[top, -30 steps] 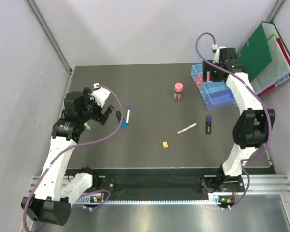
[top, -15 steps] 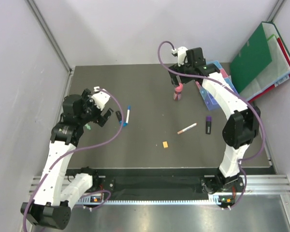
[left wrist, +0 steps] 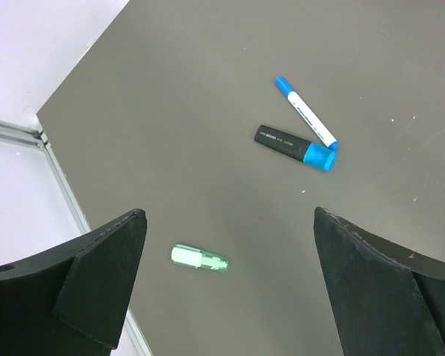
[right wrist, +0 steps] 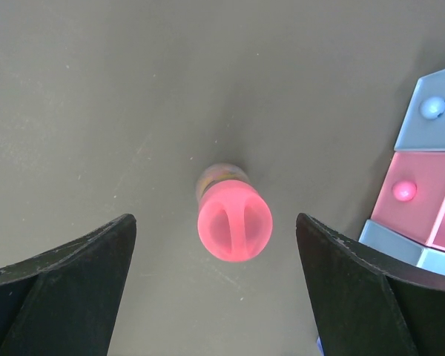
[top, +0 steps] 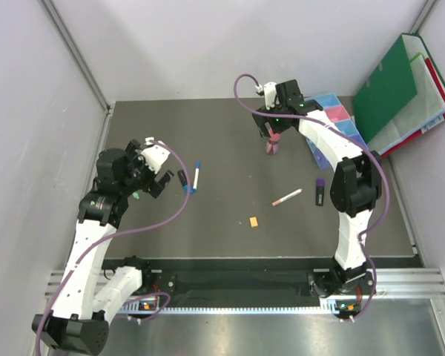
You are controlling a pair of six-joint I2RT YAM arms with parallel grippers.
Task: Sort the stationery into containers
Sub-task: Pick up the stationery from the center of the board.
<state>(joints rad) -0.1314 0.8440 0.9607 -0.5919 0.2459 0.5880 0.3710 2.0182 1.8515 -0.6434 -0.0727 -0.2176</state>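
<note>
One pink-capped tube stands upright on the dark bench, its round glossy cap crossed by a raised bar, with the blue and pink bins at its 3 o'clock. The right fingers are spread wide at its 9 and 3 o'clock without touching it. The left fingers hang open, well apart from it.

Dark grey table top: matt, smooth, faintly speckled. Pink-capped tube: cap glossy plastic. Joined light blue and pink rectangular bins: translucent smooth plastic. Black marker with cyan cap: plastic, slight sheen. Near-edge rail: bare shiny metal.
</note>
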